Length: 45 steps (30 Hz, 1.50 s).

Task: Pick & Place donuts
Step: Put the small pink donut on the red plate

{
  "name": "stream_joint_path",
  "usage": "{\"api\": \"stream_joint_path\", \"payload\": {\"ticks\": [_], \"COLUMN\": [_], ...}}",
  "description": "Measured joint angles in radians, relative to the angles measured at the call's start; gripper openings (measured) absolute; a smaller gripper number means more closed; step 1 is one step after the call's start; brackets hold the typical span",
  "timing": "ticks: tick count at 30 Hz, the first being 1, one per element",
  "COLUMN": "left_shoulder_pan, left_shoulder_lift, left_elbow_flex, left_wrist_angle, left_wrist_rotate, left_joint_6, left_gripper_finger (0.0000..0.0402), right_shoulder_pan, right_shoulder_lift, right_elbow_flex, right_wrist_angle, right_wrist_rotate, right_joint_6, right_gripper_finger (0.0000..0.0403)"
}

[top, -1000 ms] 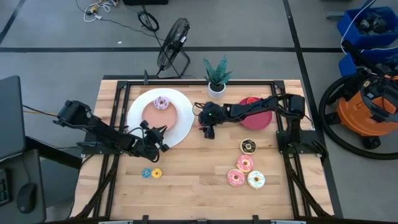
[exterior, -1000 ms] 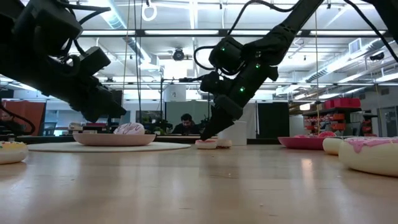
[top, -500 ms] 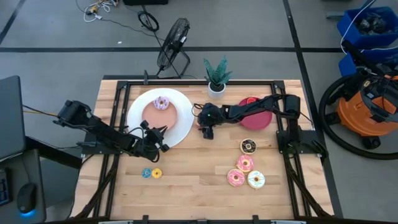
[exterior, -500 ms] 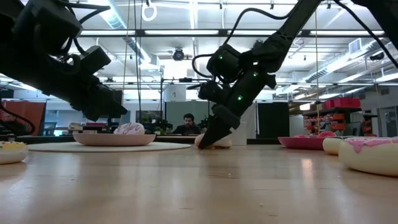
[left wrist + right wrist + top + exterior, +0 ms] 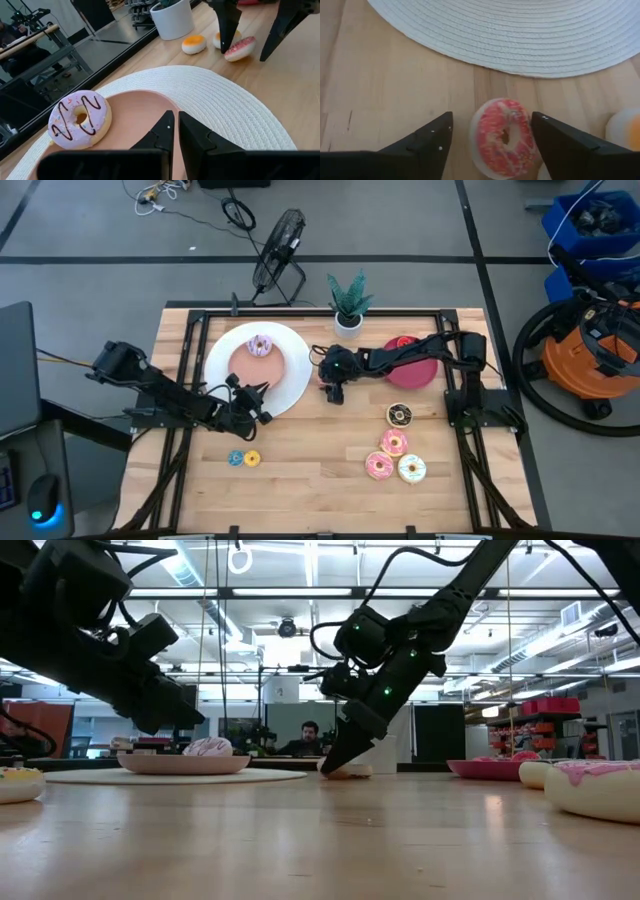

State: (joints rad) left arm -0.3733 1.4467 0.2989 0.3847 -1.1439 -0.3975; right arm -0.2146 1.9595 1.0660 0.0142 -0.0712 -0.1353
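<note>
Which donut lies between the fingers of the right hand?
The small red-sprinkled donut, on the wood just off the white mat. The open right hand straddles it; the orange one lies outside the fingers.

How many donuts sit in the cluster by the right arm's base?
4: chocolate donut farthest back, pink donut just in front, then second pink donut and white donut side by side. None look hidden.

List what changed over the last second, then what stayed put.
The right gripper lowered slightly and now has its open fingers on either side of the red-sprinkled donut, which still lies on the table, not gripped. The left gripper stays shut over the pink plate; the purple donut and the other donuts are unmoved.
</note>
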Motion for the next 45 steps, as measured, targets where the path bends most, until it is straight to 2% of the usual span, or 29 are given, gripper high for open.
{"api": "stream_joint_path", "payload": {"ticks": [6,14,21,30,35,45], "left_shoulder_pan": [0.000,0.000,0.000,0.000,0.000,0.000], "left_shoulder_lift": [0.000,0.000,0.000,0.000,0.000,0.000], "left_elbow_flex": [0.000,0.000,0.000,0.000,0.000,0.000], "left_wrist_angle": [0.000,0.000,0.000,0.000,0.000,0.006], "left_wrist_rotate": [0.000,0.000,0.000,0.000,0.000,0.000], "left_joint_6": [0.000,-0.002,-0.001,-0.001,-0.001,-0.002], "left_gripper_finger": [0.0030,0.0030,0.0030,0.0030,0.0030,0.0030], "right_shoulder_pan": [0.000,0.037,0.046,0.024,0.025,0.028], "right_shoulder_lift": [0.003,0.002,-0.027,-0.028,-0.028,-0.028], "right_elbow_flex": [0.000,0.000,-0.001,-0.001,-0.001,-0.001], "right_wrist_angle": [-0.003,0.020,0.019,-0.070,-0.068,-0.070], "right_wrist_rotate": [0.006,-0.018,0.084,0.078,0.036,0.036], "right_joint_6": [0.002,-0.064,-0.065,-0.037,-0.035,-0.035], "right_gripper_finger": [0.0325,0.0327,0.0327,0.0327,0.0304,0.0235]}}
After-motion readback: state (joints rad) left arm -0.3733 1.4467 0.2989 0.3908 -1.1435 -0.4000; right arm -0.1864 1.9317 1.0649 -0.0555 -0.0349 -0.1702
